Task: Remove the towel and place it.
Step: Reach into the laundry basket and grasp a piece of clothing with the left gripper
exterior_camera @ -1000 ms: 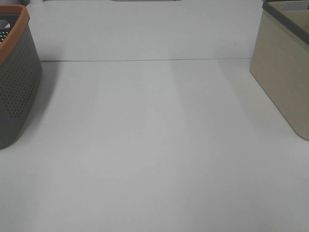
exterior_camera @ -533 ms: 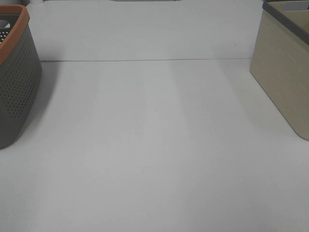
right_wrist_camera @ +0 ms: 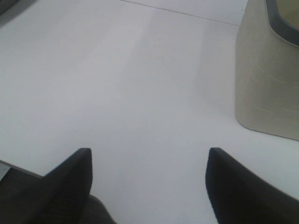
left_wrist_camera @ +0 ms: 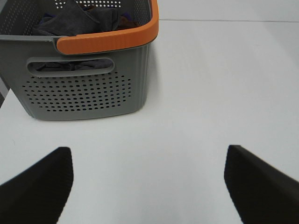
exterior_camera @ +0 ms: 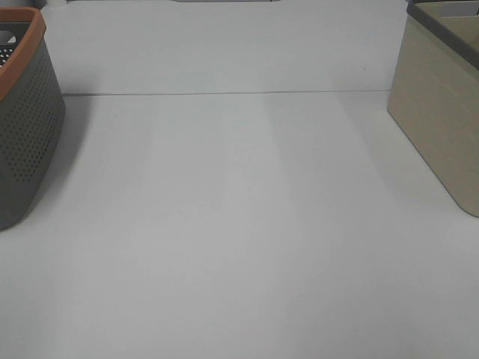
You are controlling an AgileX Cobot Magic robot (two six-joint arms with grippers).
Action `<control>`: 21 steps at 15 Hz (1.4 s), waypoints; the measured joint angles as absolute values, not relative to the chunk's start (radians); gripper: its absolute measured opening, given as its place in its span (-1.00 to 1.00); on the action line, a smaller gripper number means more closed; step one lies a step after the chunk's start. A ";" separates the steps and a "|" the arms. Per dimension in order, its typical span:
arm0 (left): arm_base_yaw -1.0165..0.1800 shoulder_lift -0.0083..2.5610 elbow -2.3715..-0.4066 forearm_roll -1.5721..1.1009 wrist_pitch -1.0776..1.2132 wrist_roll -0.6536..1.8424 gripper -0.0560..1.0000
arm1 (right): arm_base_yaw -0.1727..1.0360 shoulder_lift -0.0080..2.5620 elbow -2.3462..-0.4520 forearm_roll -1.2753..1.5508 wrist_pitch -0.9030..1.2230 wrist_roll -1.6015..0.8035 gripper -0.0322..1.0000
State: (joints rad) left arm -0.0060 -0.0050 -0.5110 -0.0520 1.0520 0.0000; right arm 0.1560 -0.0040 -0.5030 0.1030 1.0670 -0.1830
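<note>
The towel [left_wrist_camera: 74, 18], a dark charcoal crumpled cloth, lies inside the grey perforated basket [left_wrist_camera: 79, 93] with an orange rim; part of it shows through the handle slot. No tag is visible. My left gripper [left_wrist_camera: 147, 158] is open and empty, hovering above the table a short way in front of this basket. My right gripper [right_wrist_camera: 149, 156] is open and empty over the bare table, near the beige basket [right_wrist_camera: 266, 79]. Neither gripper shows in the exterior high view, where the towel is hidden.
In the exterior high view the grey basket [exterior_camera: 26, 127] stands at the left edge and the beige basket [exterior_camera: 441, 112] at the right edge. The white table [exterior_camera: 239, 224] stretches between them, with a seam line across its far part.
</note>
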 joint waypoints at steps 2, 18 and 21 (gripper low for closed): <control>-0.006 -0.005 -0.511 -0.052 1.052 0.000 0.65 | 0.156 -0.004 -0.503 0.103 1.067 -0.183 0.39; -0.006 -0.005 -0.511 -0.052 1.052 0.000 0.65 | 0.156 -0.004 -0.503 0.103 1.067 -0.183 0.39; -0.006 -0.005 -0.511 -0.052 1.052 0.000 0.65 | 0.156 -0.004 -0.503 0.103 1.067 -0.183 0.39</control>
State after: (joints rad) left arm -0.0060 -0.0050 -0.5110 -0.0520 1.0520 0.0000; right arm 0.1560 -0.0040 -0.5030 0.1030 1.0670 -0.1830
